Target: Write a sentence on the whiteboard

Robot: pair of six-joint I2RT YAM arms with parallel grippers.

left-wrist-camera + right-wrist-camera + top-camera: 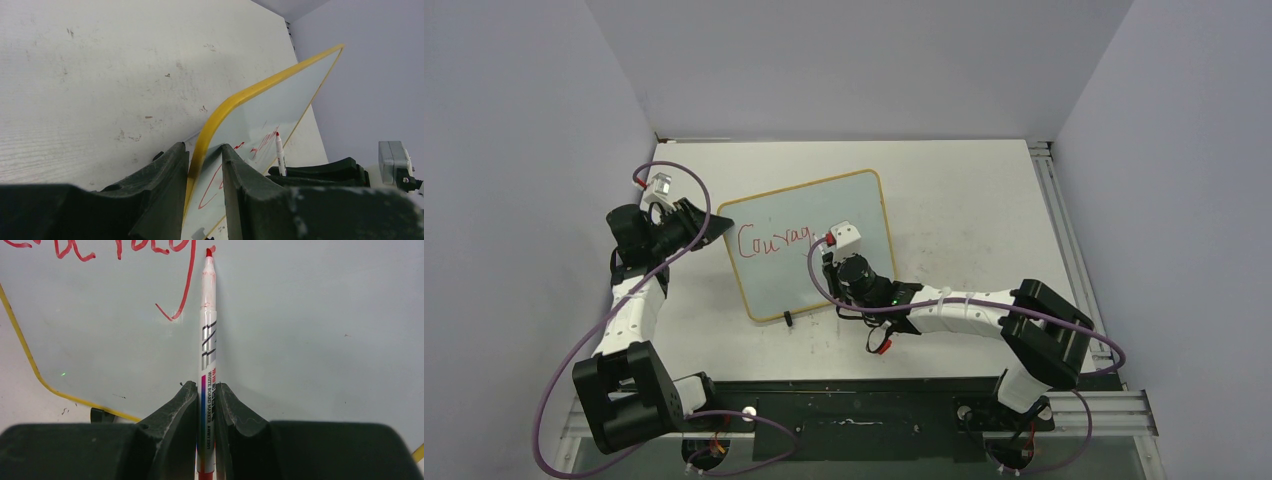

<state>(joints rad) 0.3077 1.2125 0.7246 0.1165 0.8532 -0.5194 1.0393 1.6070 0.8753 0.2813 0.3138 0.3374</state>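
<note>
The whiteboard [774, 290], pale and yellow-framed, lies tilted on the table. Red writing of the sentence [774, 240] reads "Courag" across its upper left. My left gripper [714, 225] is shut on the board's left corner. In the left wrist view its dark fingers [202, 147] clamp the yellow rim [225, 107]. My right gripper [829, 240] is shut on a white marker [208, 315] with a red tip. The tip touches the board face [310, 330] just right of the g's long tail [185, 290]. The marker [280, 152] also shows upright in the left wrist view.
A black clip foot [788, 320] sticks out at the board's near edge. The scuffed white table [964, 200] runs to a metal rail [1054, 200] on the right. Grey walls close in on three sides.
</note>
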